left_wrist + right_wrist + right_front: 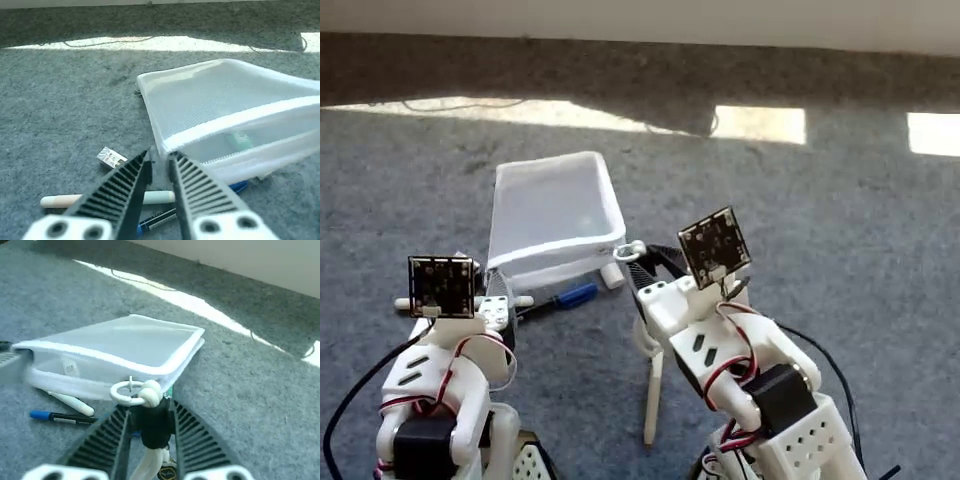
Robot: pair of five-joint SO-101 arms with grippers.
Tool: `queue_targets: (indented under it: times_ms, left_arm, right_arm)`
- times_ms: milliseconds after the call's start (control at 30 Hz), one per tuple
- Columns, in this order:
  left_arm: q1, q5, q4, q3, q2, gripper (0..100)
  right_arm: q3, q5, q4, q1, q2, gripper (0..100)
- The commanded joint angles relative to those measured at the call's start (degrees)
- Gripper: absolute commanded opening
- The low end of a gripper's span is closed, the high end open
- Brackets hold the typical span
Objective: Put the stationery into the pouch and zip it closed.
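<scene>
Pouch (pixel 555 205) open (white mesh), right end effector (pixel 148 409) clamping zipper pull (pixel 154 426)

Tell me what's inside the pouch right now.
Through the mesh of the pouch, one small greenish item shows near the open edge. The mesh and rim hide anything else. The blue pen and white marker lie outside.

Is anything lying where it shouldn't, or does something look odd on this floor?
Yes: a blue pen, a white marker and a small packet lie on the carpet outside the pouch, near its raised open mouth, rather than inside.
</scene>
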State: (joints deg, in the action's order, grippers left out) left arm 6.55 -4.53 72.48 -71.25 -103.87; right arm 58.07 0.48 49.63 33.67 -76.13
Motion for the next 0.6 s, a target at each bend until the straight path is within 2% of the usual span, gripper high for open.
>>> queue_targets:
  times_ms: [0, 100, 400, 567]
  left_arm:
    - [0.66, -2.64, -1.41, -0.92, -0.66, 22]
    - [0.75, -3.43, -1.41, -1.36, -0.66, 27]
    - [0.66, -3.34, -2.99, -3.03, -0.57, 26]
    - [0.66, -3.25, -6.68, -5.32, -0.57, 12]
  right_arm:
    - [-6.64, -0.09, 0.31, 1.8, -1.19, 0.5]
    - [-8.22, -0.09, 0.13, 2.51, -1.01, 0.5]
    - [-9.01, -0.35, 0.4, 4.26, -1.19, 0.5]
    - [-9.01, -0.44, 0.4, 4.09, -1.27, 0.5]
